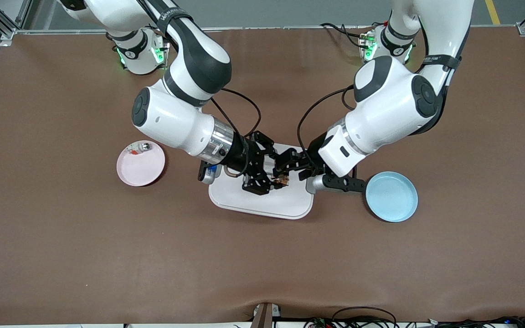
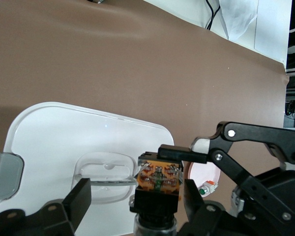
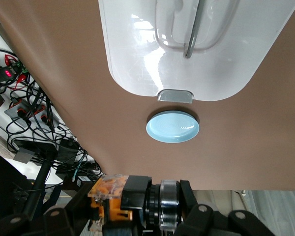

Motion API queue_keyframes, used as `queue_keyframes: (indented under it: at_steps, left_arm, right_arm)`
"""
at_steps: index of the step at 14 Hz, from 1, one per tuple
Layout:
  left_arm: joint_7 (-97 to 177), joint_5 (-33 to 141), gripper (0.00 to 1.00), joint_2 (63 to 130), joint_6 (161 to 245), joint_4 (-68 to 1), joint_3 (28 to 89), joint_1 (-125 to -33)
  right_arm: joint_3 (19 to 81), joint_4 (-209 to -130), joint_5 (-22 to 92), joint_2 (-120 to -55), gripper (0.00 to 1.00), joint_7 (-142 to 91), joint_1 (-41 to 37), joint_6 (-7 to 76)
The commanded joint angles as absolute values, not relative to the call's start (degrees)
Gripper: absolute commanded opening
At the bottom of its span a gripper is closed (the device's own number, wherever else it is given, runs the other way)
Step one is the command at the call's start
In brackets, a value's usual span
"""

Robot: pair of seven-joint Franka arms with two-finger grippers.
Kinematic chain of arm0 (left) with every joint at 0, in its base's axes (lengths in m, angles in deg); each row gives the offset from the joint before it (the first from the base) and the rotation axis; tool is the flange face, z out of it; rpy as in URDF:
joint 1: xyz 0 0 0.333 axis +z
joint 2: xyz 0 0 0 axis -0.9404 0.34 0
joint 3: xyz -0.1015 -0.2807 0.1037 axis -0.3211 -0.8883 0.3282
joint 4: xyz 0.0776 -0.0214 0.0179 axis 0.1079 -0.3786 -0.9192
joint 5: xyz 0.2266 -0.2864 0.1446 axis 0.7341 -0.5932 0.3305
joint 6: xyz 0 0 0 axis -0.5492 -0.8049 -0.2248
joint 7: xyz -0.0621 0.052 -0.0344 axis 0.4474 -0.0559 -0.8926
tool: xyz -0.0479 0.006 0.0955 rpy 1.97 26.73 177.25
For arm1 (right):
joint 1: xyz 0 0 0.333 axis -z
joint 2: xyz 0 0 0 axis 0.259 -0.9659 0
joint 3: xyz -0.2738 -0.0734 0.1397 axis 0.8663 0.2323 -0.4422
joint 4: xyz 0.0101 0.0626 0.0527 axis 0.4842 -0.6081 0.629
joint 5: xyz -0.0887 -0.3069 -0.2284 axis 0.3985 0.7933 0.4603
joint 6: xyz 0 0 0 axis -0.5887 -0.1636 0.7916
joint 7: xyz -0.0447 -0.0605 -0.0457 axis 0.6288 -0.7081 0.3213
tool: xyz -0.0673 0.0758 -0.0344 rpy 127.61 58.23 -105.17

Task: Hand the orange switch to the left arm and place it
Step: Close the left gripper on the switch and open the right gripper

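The orange switch (image 1: 282,181), a small black block with an orange end, hangs in the air over the lid of the white box (image 1: 262,202). My right gripper (image 1: 272,182) is shut on it, one finger on the orange end and one on the silver-ringed end, as the right wrist view (image 3: 130,206) shows. My left gripper (image 1: 280,169) is open, its fingers on either side of the switch (image 2: 157,189). One of its fingers (image 2: 81,199) stands clear of the switch and the other sits close to it. The box's recessed handle (image 2: 105,179) lies just below.
A blue plate (image 1: 391,196) lies beside the box toward the left arm's end. A pink plate (image 1: 140,163) with a small green-and-silver part (image 1: 144,146) and red bits lies toward the right arm's end. The box has grey side latches (image 3: 174,95).
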State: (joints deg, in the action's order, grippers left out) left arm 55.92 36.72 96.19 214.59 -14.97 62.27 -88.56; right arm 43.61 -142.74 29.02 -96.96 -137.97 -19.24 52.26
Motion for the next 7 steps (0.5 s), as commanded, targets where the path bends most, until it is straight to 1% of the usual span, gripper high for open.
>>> queue_keyframes:
  at_steps: [1, 3, 6, 7]
  left_arm:
    - [55.35, 35.69, 0.8, 97.29, 215.47, -13.54, 62.37, -89.2]
    - [55.35, 35.69, 0.71, 97.29, 215.56, -13.54, 62.45, -89.37]
    - [55.44, 35.69, 0.52, 97.29, 215.47, -13.54, 62.45, -89.29]
    - [55.53, 35.69, 0.5, 97.29, 215.47, -13.54, 62.45, -89.29]
  right_arm:
    - [44.1, -140.58, 27.85, -98.03, 0.0, -138.69, -19.79, 52.38]
    - [44.1, -140.58, 27.85, -98.12, 0.0, -138.69, -19.88, 52.38]
    - [44.1, -140.5, 27.85, -98.56, 0.0, -138.69, -19.88, 52.46]
    - [44.1, -140.5, 27.85, -98.56, 0.0, -138.69, -19.88, 52.72]
